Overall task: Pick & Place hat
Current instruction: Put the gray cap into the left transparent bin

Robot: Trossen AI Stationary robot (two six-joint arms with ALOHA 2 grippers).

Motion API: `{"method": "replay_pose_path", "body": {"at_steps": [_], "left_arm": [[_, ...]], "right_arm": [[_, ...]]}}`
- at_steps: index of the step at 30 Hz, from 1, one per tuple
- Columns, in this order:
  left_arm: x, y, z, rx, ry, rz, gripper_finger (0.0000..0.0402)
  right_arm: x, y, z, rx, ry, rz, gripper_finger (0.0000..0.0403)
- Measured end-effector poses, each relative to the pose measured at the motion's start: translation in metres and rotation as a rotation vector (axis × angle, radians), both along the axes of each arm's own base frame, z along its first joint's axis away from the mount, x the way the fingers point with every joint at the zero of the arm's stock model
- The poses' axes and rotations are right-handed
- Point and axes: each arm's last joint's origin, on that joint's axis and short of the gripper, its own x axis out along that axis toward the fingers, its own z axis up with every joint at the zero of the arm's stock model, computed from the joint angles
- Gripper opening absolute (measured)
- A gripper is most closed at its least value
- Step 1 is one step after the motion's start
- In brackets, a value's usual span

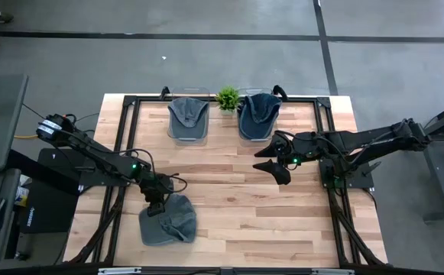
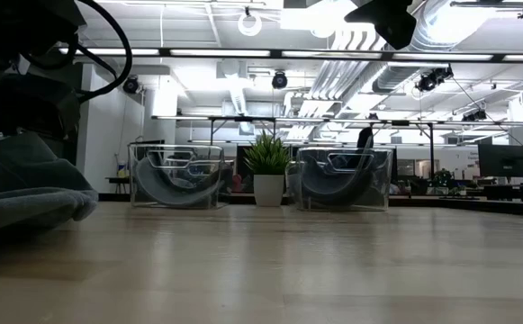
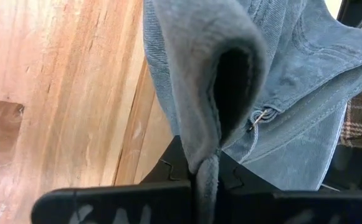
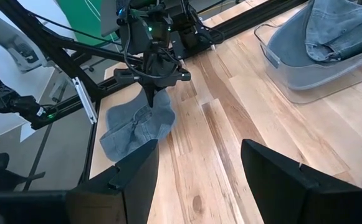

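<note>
Grey-blue denim, crumpled, lies at the near left of the wooden table (image 1: 229, 191): this is the hat (image 1: 168, 220), and the left gripper (image 1: 155, 208) is down on its far edge, fingers pinched tight on a fold of the cloth. The left wrist view shows that fold squeezed between the two dark fingers (image 3: 168, 186), with the rest of the hat spreading beyond them over the boards. In the low view the same hat sits as a soft grey heap at the table's left edge.

Further right, along the far side, stand two clear bins. The left bin (image 1: 188, 121) holds a grey hat, then comes a small potted plant (image 1: 228, 98) between them, then the right bin (image 1: 258, 118) with a darker blue hat inside.

Right of centre, the right gripper (image 1: 277, 166) hangs above the table near the right bin, its fingers spread apart and gripping nothing, well apart from the hat on the boards.
</note>
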Motion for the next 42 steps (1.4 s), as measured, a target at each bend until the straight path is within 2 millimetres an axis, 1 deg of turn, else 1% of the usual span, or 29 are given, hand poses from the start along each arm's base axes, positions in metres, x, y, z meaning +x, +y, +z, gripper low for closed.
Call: {"method": "replay_pose_path", "body": {"at_steps": [6, 15, 23, 30, 35, 42], "left_arm": [[0.000, 0.000, 0.001, -0.011, 0.009, 0.026, 0.0000], [-0.001, 0.003, 0.015, -0.029, -0.051, 0.140, 0.0000], [-0.009, 0.007, 0.036, -0.080, -0.146, 0.209, 0.0000], [-0.015, 0.015, 0.055, -0.052, -0.292, 0.351, 0.0000], [-0.020, 0.020, 0.064, -0.046, -0.362, 0.473, 0.0000], [-0.024, 0.026, 0.073, -0.024, -0.446, 0.570, 0.0000]], "right_arm": [[0.000, 0.000, 0.000, 0.002, 0.004, 0.006, 0.0222], [-0.001, 0.000, -0.003, 0.008, 0.033, 0.018, 0.0222], [-0.003, 0.000, -0.003, 0.003, 0.042, 0.001, 0.0222], [-0.006, -0.001, 0.001, 0.012, 0.024, -0.022, 0.0222], [-0.007, -0.002, 0.002, 0.011, 0.015, -0.036, 0.0222], [-0.007, -0.004, 0.002, 0.001, 0.011, -0.087, 0.0222]]}}
